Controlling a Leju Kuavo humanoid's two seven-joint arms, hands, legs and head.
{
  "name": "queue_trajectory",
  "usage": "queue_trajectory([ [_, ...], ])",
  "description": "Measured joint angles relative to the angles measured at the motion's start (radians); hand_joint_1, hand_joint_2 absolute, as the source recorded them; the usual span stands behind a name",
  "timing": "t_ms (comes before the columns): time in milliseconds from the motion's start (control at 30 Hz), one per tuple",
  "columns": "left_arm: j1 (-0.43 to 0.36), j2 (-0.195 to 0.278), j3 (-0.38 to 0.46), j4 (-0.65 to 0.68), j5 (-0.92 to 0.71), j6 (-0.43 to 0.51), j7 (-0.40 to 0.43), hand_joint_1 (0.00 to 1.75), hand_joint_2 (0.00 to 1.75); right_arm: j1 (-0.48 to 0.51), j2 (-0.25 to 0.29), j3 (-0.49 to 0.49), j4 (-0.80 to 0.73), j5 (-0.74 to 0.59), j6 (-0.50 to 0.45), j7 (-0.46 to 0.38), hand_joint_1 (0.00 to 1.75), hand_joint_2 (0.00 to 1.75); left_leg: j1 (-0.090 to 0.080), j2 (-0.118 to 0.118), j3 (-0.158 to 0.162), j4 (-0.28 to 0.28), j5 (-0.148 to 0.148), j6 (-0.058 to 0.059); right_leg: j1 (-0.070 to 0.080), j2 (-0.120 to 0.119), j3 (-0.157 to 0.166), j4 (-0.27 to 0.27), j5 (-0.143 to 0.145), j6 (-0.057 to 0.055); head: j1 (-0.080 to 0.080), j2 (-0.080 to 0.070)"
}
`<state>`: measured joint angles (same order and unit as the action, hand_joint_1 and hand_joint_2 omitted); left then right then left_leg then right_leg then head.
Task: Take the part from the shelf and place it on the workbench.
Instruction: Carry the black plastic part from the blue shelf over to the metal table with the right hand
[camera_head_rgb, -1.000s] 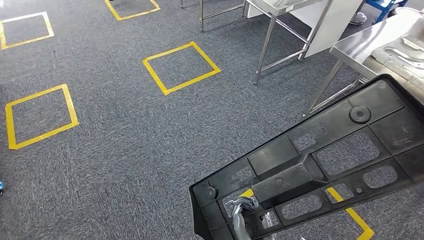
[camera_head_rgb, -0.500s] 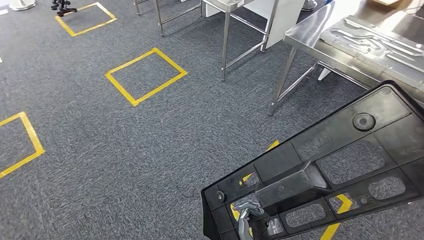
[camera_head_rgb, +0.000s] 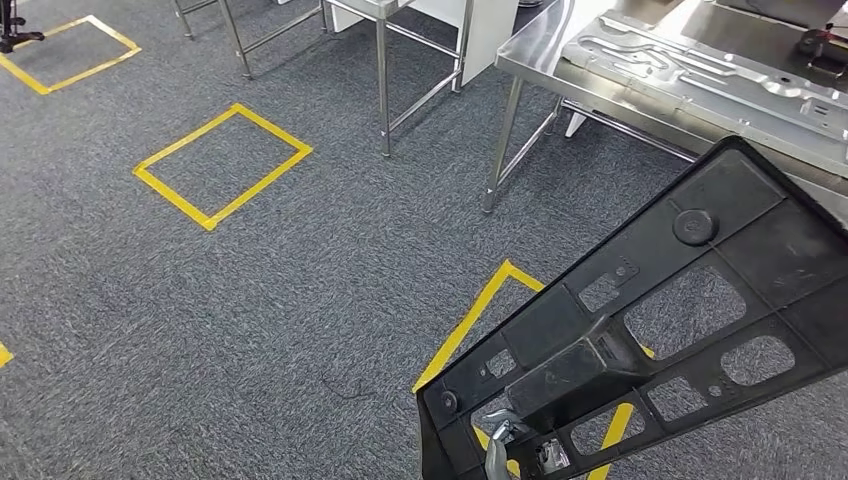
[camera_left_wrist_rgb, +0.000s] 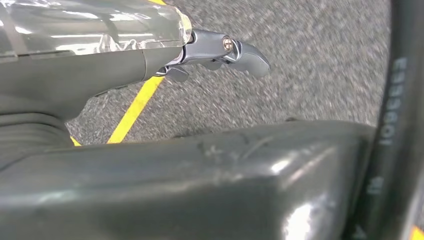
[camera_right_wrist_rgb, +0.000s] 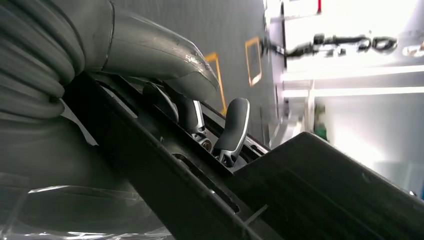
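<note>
Part (camera_head_rgb: 660, 330): stiff, ribbed black plastic panel, probably light but unwieldy. Your right hand (camera_right_wrist_rgb: 200, 120) hooks fingers through its cut-outs; grip the ribs there.

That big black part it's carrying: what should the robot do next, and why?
Probably keep walking toward the steel workbench. The black part is held over the carpet, with fingers showing through an opening near its lower end, and it is still short of the bench, so it is likely too early to set it down.
</note>
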<state>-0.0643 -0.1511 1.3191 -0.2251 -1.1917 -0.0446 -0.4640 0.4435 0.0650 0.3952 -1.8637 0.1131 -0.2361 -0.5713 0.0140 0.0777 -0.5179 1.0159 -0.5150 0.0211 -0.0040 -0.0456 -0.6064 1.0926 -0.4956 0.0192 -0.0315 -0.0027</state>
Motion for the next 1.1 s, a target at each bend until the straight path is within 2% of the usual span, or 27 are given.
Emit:
queue_trajectory([
  [33,0.0,-0.004,-0.001,0.0,-0.005,0.003,0.0,0.0,0.0,0.004,0.007,-0.006,-0.008,0.031,-0.023,0.002,1.75,1.75,-0.002,0.009,0.003,0.0,-0.003,-0.004,0.007,-0.018,0.023,-0.045,0.012,-0.008,0.0,0.0],
  [67,0.0,-0.008,-0.001,0.0,-0.009,0.006,-0.001,0.0,0.0,0.009,0.014,-0.011,-0.015,0.06,-0.044,0.004,1.75,1.75,-0.004,0.019,0.006,0.0,-0.006,-0.009,0.013,-0.03,0.034,-0.068,0.014,-0.014,0.0,0.0],
  [100,0.0,-0.011,-0.002,0.0,-0.012,0.008,-0.002,0.0,0.0,0.015,0.021,-0.017,-0.022,0.083,-0.061,0.006,1.75,1.75,-0.005,0.029,0.009,-0.001,-0.008,-0.013,0.017,-0.027,0.033,-0.073,0.012,-0.019,0.0,0.0],
  [133,-0.002,-0.014,-0.002,0.0,-0.013,0.01,-0.003,0.0,0.0,0.021,0.026,-0.022,-0.027,0.096,-0.071,0.007,1.75,1.75,-0.006,0.038,0.013,-0.004,-0.009,-0.018,0.015,-0.014,0.033,-0.077,0.014,-0.024,0.0,0.0],
  [167,-0.003,-0.016,-0.003,0.0,-0.015,0.011,-0.003,0.0,0.0,0.027,0.031,-0.026,-0.031,0.103,-0.077,0.008,1.75,1.75,-0.005,0.031,0.017,-0.002,-0.014,-0.023,0.012,-0.003,0.037,-0.084,0.017,-0.028,0.0,0.0],
  [267,-0.005,-0.018,-0.003,0.0,-0.019,0.011,-0.008,0.0,0.0,0.035,0.042,-0.033,-0.039,0.116,-0.088,0.01,1.75,1.75,-0.001,-0.033,0.007,0.038,-0.047,-0.033,0.001,0.02,0.047,-0.1,0.026,-0.04,0.0,0.0],
  [300,-0.005,-0.018,-0.003,0.0,-0.019,0.011,-0.009,0.0,0.0,0.035,0.043,-0.034,-0.039,0.117,-0.089,0.011,1.75,1.75,-0.001,-0.041,0.003,0.048,-0.053,-0.034,0.0,0.022,0.047,-0.1,0.026,-0.041,-0.001,0.0],
  [433,-0.004,-0.018,-0.003,0.0,-0.019,0.011,-0.01,0.0,0.0,0.034,0.044,-0.034,-0.039,0.118,-0.09,0.011,1.75,1.75,-0.001,-0.045,-0.002,0.058,-0.059,-0.034,0.0,0.023,0.047,-0.1,0.026,-0.042,-0.001,0.0],
  [533,-0.001,-0.017,-0.003,0.0,-0.007,0.002,-0.025,0.0,0.0,0.035,0.048,-0.037,-0.039,0.121,-0.084,0.014,1.75,1.75,0.001,-0.064,-0.082,0.218,-0.121,-0.04,0.0,0.055,0.046,-0.097,0.025,-0.045,0.0,0.0],
  [567,-0.002,-0.013,-0.002,0.0,0.002,-0.01,-0.024,0.0,0.0,0.035,0.05,-0.04,-0.039,0.12,-0.076,0.016,1.75,1.75,0.005,-0.088,-0.086,0.21,-0.106,-0.042,-0.001,0.083,0.045,-0.089,0.021,-0.041,0.0,0.0],
  [633,-0.007,-0.002,0.0,0.0,0.013,-0.03,-0.011,0.0,0.0,0.033,0.052,-0.045,-0.039,0.117,-0.061,0.018,1.75,1.75,0.01,-0.124,-0.05,0.099,-0.036,-0.037,-0.003,0.133,0.035,-0.068,0.013,-0.026,0.0,0.0],
  [667,-0.01,0.004,0.001,0.0,0.017,-0.037,-0.005,0.0,0.0,0.033,0.052,-0.047,-0.039,0.115,-0.054,0.019,1.75,1.75,0.01,-0.139,-0.024,0.033,-0.004,-0.031,-0.005,0.155,0.029,-0.06,0.011,-0.016,0.0,0.0],
  [700,-0.012,0.005,0.002,0.0,0.017,-0.037,-0.004,0.0,0.0,0.034,0.053,-0.048,-0.039,0.114,-0.052,0.019,1.75,1.75,0.009,-0.132,-0.023,0.028,-0.002,-0.022,-0.006,0.166,0.024,-0.058,0.013,-0.009,0.0,0.0],
  [733,-0.014,0.005,0.002,0.0,0.016,-0.037,-0.003,0.0,0.0,0.035,0.054,-0.049,-0.039,0.113,-0.051,0.02,1.75,1.75,0.009,-0.122,-0.022,0.024,0.001,-0.014,-0.007,0.162,0.022,-0.056,0.013,-0.003,0.0,0.0],
  [767,-0.016,0.006,0.002,0.0,0.016,-0.037,-0.003,0.0,0.0,0.035,0.054,-0.049,-0.039,0.113,-0.051,0.02,1.75,1.75,0.01,-0.112,-0.02,0.02,0.005,-0.007,-0.007,0.144,0.017,-0.046,0.006,0.002,0.0,0.0],
  [800,-0.016,0.006,0.002,0.0,0.015,-0.036,-0.003,0.0,0.0,0.034,0.054,-0.05,-0.039,0.113,-0.051,0.021,1.75,1.75,0.011,-0.1,-0.02,0.017,0.008,-0.001,-0.006,0.117,0.003,-0.018,-0.012,0.006,0.0,0.0],
  [867,-0.014,0.007,0.002,0.0,0.012,-0.032,-0.003,0.0,0.0,0.032,0.054,-0.05,-0.039,0.112,-0.049,0.023,1.75,1.75,0.008,-0.075,-0.021,0.015,0.008,0.005,-0.007,0.065,-0.051,0.093,-0.072,0.012,0.0,0.0],
  [900,-0.012,0.007,0.002,0.0,0.011,-0.03,-0.003,0.0,0.0,0.031,0.054,-0.05,-0.039,0.111,-0.047,0.024,1.75,1.75,0.006,-0.061,-0.022,0.015,0.008,0.007,-0.008,0.055,-0.083,0.155,-0.097,0.015,0.0,0.0],
  [933,-0.011,0.007,0.002,0.0,0.01,-0.029,-0.003,0.0,0.0,0.032,0.054,-0.051,-0.039,0.11,-0.045,0.026,1.75,1.75,0.004,-0.048,-0.022,0.015,0.006,0.008,-0.009,0.052,-0.104,0.197,-0.108,0.016,0.0,0.0],
  [967,-0.012,0.007,0.002,0.0,0.01,-0.028,-0.002,0.0,0.0,0.032,0.054,-0.051,-0.039,0.109,-0.042,0.028,1.75,1.75,0.003,-0.035,-0.021,0.015,0.005,0.008,-0.009,0.05,-0.108,0.204,-0.1,0.015,0.0,0.0],
  [1000,-0.013,0.007,0.002,0.0,0.01,-0.027,-0.001,0.0,0.0,0.032,0.054,-0.052,-0.039,0.109,-0.04,0.029,1.75,1.75,0.002,-0.023,-0.019,0.015,0.003,0.008,-0.008,0.047,-0.092,0.174,-0.074,0.012,0.0,0.0],
  [1033,-0.014,0.007,0.001,0.0,0.01,-0.026,0.0,0.0,0.0,0.032,0.054,-0.052,-0.039,0.108,-0.038,0.029,1.75,1.75,0.001,-0.012,-0.016,0.015,0.001,0.007,-0.005,0.036,-0.058,0.11,-0.039,0.005,0.0,0.0],
  [1100,-0.015,0.006,0.001,0.0,0.009,-0.026,0.002,0.0,0.0,0.031,0.054,-0.053,-0.039,0.108,-0.036,0.031,1.75,1.75,-0.002,0.008,-0.009,0.014,-0.004,0.002,0.008,-0.012,0.008,-0.017,0.005,-0.015,0.0,0.0],
])
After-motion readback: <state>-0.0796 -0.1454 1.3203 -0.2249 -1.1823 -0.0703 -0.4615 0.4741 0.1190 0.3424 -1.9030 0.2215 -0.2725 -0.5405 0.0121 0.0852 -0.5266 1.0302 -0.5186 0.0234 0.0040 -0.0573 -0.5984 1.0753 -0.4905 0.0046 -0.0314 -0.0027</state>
